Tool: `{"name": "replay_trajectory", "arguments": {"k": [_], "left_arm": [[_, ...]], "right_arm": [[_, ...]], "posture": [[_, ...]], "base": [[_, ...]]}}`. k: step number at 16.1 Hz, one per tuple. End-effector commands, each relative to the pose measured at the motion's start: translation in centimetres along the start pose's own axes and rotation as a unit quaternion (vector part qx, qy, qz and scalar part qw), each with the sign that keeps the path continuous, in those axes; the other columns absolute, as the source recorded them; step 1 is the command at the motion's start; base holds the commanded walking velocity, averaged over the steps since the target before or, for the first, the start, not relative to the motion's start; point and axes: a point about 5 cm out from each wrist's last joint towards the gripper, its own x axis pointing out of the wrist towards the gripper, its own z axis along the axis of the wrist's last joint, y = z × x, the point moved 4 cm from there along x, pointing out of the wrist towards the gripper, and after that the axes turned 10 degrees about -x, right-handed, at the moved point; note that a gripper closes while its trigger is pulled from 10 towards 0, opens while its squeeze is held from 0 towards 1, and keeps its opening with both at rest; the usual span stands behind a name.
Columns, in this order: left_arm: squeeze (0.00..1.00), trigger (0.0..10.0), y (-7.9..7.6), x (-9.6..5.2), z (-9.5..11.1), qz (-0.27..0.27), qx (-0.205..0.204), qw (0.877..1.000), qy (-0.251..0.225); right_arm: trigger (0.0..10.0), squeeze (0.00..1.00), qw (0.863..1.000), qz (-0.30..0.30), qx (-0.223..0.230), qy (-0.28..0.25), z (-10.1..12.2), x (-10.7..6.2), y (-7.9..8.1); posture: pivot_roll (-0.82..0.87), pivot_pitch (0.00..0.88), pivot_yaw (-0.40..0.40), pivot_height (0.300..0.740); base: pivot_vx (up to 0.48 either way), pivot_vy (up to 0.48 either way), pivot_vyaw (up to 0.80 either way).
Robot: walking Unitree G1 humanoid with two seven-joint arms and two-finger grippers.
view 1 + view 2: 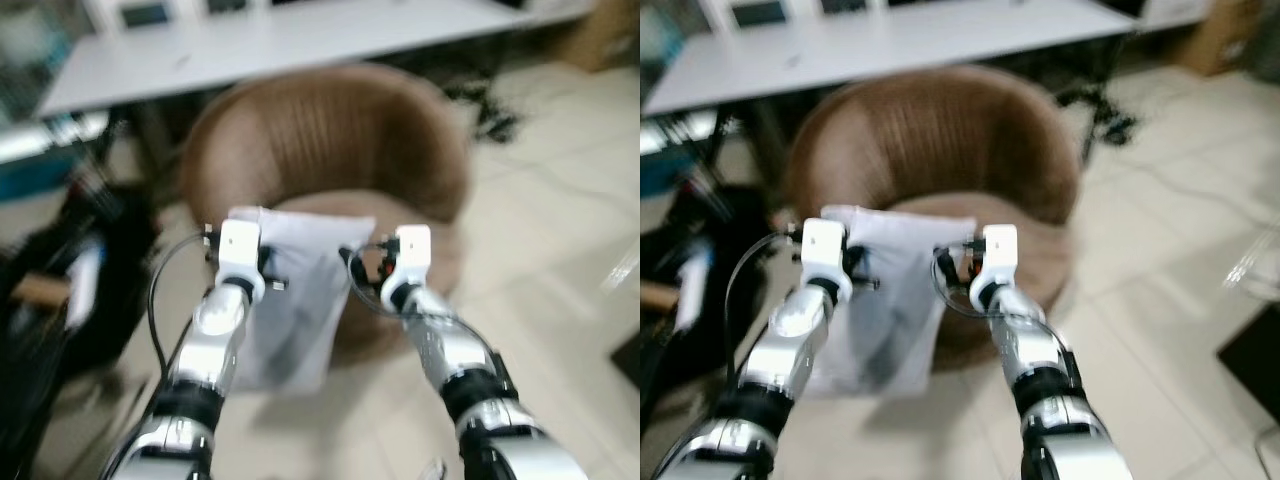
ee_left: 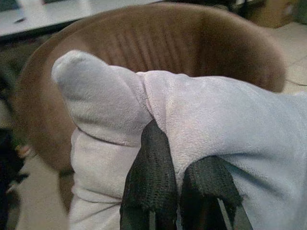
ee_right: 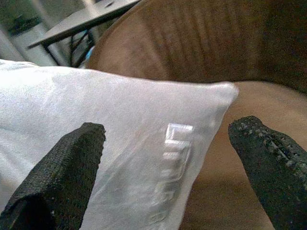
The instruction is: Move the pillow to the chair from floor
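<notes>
- Plainly, the left gripper (image 2: 180,201) has its two black fingers pressed together on a fold of the soft white fabric pillow (image 1: 295,300), near its top left corner; the cloth bunches up over the fingertips in the left wrist view.
- The right gripper (image 3: 172,167) stands with fingers spread wide either side of the pillow's other top corner, apparently not touching it.
- The pillow hangs off the floor in the centre of the head views, in front of the round brown tub-shaped chair (image 1: 330,140), its top edge about level with the seat.
- It looks light, limp and easily squashed, so it should droop from one pinch; a corner or seam is probably the surest hold, and a second grip would steady it.
- Beyond the chair, a long white table (image 1: 300,40) crosses the upper frame; dark bags and clutter (image 1: 70,290) sit at mid left; pale floor tiles (image 1: 560,200) lie right.
- Nothing seems to block the seat.
</notes>
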Motion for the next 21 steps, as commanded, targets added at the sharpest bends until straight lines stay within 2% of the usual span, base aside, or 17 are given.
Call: {"name": "replay_trajectory", "arguments": {"k": [1,5,17,21], "left_arm": [[0.00,10.0,-0.7,0.6,2.2,-0.012,0.012,0.999,-0.037],[0.00,10.0,-0.8,0.8,2.6,-0.009,0.005,0.999,-0.041],[0.00,10.0,-1.1,1.1,2.3,-0.006,0.011,0.999,-0.030],[0.00,10.0,-1.4,1.1,2.2,-0.015,0.024,0.999,-0.025]], "right_arm": [[10.0,0.00,1.000,-0.001,-0.006,-0.004,0.2,0.0,-0.1],[10.0,0.00,1.000,0.005,-0.012,0.000,0.1,0.0,0.1],[10.0,0.00,1.000,0.011,-0.017,0.010,-0.7,-0.2,0.2],[10.0,0.00,1.000,0.019,-0.020,0.010,-0.8,-0.3,0.5]], "posture": [[-0.11,0.000,0.096,0.740],[-0.11,0.000,0.093,0.740],[-0.11,0.000,0.100,0.740],[-0.12,0.000,0.099,0.740]], "base": [[0.454,0.000,0.00],[0.448,0.000,0.00],[0.348,0.325,0.00],[0.466,0.000,0.00]]}}
